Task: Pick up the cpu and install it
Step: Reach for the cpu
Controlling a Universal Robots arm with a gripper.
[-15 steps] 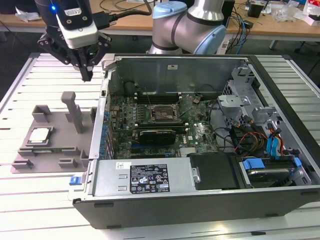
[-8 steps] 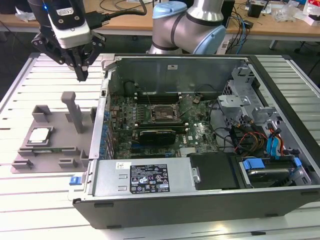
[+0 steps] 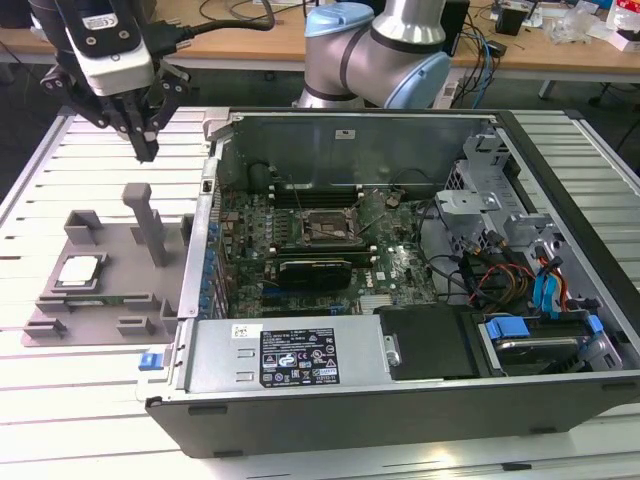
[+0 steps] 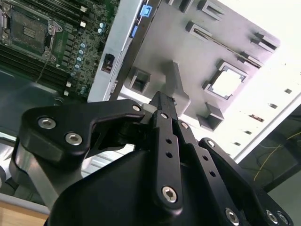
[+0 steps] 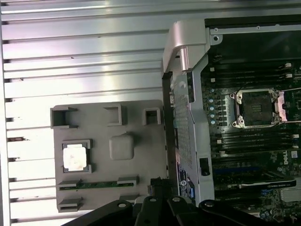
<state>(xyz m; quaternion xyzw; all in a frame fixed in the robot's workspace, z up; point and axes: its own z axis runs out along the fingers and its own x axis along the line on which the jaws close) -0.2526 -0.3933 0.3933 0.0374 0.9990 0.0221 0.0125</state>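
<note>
Tool, closed and empty, is hovering over the tray; upright post near the cpu is threatening a collision.

We see a silver-grey arm with pale blue joint caps. The wrist block is white and black, with a black cable plugged in. The gripper is matte black, and its linkage bars carry round silver screws in the second wrist view.
</note>
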